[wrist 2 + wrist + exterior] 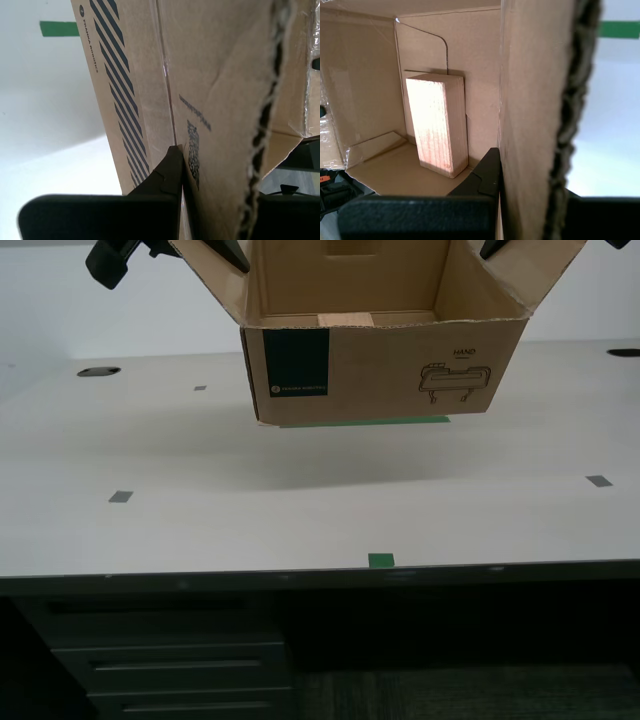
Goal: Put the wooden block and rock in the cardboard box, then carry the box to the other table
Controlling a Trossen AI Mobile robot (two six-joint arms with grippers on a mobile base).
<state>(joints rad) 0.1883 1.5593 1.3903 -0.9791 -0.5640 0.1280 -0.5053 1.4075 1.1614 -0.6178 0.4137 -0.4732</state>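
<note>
The cardboard box (380,370) hangs open-topped above a smooth beige-white table (300,510), its navy label and line drawing facing the camera and its shadow on the tabletop below. Dark arm parts show at its raised side flaps, near the exterior view's top left (112,262) and top right. My first gripper (530,172) is shut on a box wall (530,100), one finger inside. The wooden block (437,125) lies flat on the box floor beside that finger. My second gripper (225,172) is shut on a side flap (225,75) by the striped outer wall. The rock is hidden. The other table is out of view.
A green tape strip (365,422) lies on the table just under the box's lower edge, and a green square (381,560) marks the near edge. Grey tape marks (120,497) dot the top. Dark oval holes (97,371) sit at the back. Dark drawers (170,665) stand below the table.
</note>
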